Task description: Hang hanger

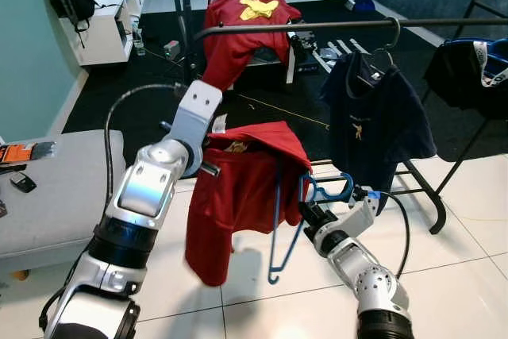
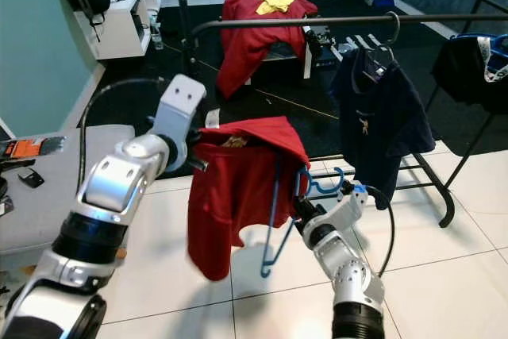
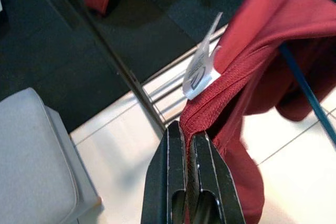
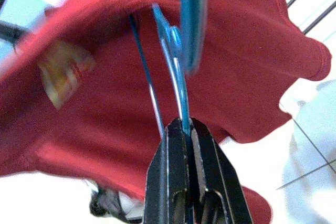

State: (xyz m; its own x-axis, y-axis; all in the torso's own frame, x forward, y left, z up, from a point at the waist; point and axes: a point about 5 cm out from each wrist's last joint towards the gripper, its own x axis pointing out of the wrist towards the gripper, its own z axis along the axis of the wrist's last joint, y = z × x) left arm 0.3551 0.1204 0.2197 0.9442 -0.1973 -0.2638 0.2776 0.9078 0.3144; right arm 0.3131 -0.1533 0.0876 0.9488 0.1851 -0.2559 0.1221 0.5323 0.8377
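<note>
The blue hanger [image 1: 298,220], only partly in the red shirt [image 1: 238,196], is held up in the air, in front of the black rail [image 1: 333,26]. The rail is above and behind it, and runs from side to side. So the hanger must go fully into the shirt, then up and forward, I think, until its hook passes over the rail.

The right gripper [image 4: 184,129] is squeezed tight on the thin blue wire of the hanger. The wire runs up and away from its tips. The left gripper [image 3: 187,135] is pinched on the red shirt's collar, near a white tag [image 3: 202,66]. A dark shirt [image 1: 377,121] already hangs on the rail, to the right.
</note>
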